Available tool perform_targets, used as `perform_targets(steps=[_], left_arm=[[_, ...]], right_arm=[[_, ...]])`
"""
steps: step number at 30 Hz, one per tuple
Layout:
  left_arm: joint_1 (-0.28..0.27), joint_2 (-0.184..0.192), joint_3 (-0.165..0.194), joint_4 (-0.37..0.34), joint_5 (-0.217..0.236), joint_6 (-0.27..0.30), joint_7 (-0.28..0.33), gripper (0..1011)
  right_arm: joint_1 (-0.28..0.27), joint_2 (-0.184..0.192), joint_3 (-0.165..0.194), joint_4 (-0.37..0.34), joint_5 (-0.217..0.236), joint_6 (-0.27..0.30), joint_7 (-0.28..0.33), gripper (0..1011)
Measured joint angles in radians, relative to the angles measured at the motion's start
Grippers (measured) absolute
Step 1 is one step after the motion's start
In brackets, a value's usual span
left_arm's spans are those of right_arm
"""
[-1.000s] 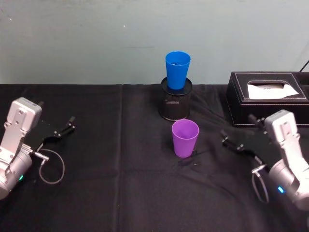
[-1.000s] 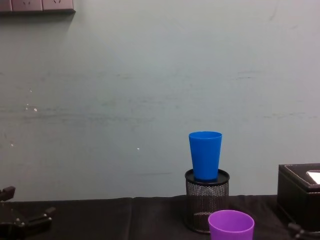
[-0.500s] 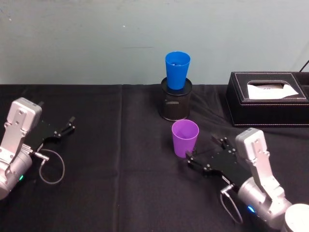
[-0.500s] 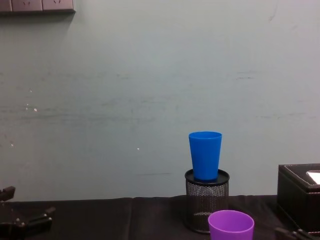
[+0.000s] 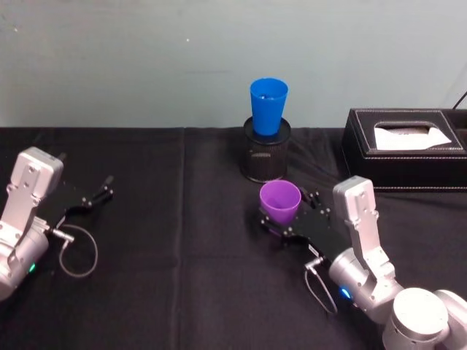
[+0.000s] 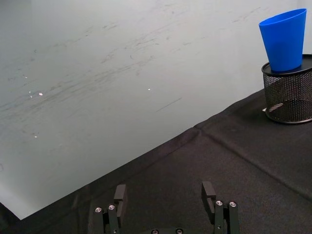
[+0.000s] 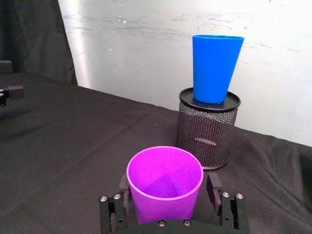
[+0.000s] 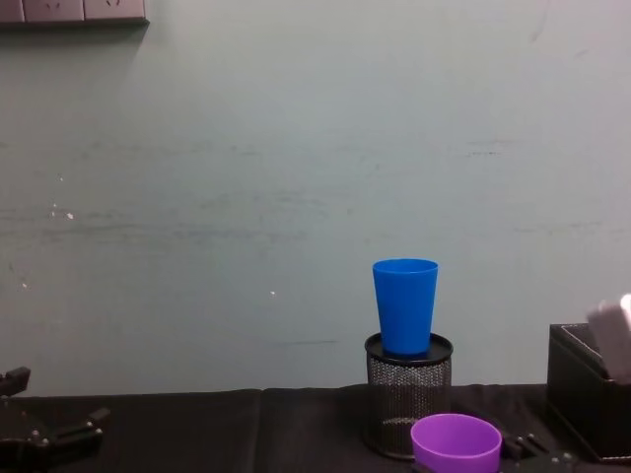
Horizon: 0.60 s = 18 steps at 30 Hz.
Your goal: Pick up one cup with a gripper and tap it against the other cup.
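Head view shows the right claw low over the black cloth-covered worktop, its two black fingers apart and straddling the purple cup. The cup, a smooth tapered plastic tumbler, stands upright between the fingers with its open mouth above them. In the right wrist view a finger sits beside the cup's lower wall on each side, a thin dark gap showing on one side, so the claw is not yet clamped. Just beyond the fingertips stands a round black mesh pen holder, and the blue cup, also smooth, tapered plastic, rests upright on its flat closed top. A black stitched tissue box lies off to the claw's right. The left claw lies well apart at the worktop's left, fingers spread and empty.
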Motion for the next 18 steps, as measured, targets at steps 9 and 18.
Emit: perform_targets(steps=[9, 18], left_arm=[[0.000, 0.000, 0.000, 0.000, 0.000, 0.000, 0.000, 1000], [0.000, 0.000, 0.000, 0.000, 0.000, 0.000, 0.000, 1000]], right_arm=[[0.013, -0.035, 0.014, 0.030, -0.022, -0.008, 0.000, 790], [-0.016, -0.022, 0.039, -0.069, -0.038, 0.026, 0.000, 732]])
